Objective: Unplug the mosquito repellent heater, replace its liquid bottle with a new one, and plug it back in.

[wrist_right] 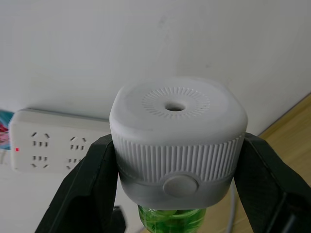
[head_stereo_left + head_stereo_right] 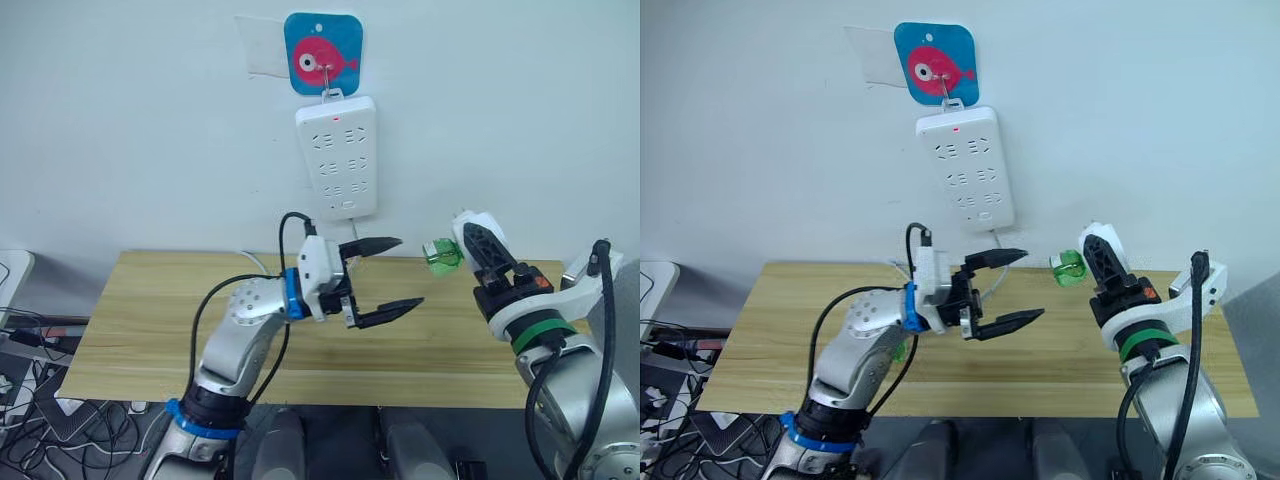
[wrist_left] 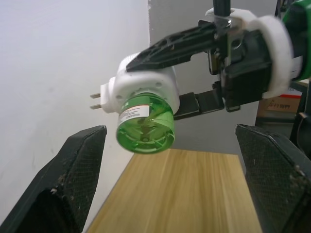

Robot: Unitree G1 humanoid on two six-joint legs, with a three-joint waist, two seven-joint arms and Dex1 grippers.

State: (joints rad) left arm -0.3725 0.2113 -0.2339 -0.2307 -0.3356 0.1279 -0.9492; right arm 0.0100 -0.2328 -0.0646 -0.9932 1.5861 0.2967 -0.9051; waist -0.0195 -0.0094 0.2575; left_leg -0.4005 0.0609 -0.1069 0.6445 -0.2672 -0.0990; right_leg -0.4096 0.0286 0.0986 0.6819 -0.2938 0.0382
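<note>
Mosquito repellent heater: white unit, green liquid bottle screwed in, held off the wall above the far right of the wooden table. Right gripper: jaws clamped on the heater's sides (prongs free, pointing away from the bottle). Left gripper: raised mid-table, jaws wide, holding nothing, facing the bottle's base. Power strip: hung on far wall, red light lit.
</note>
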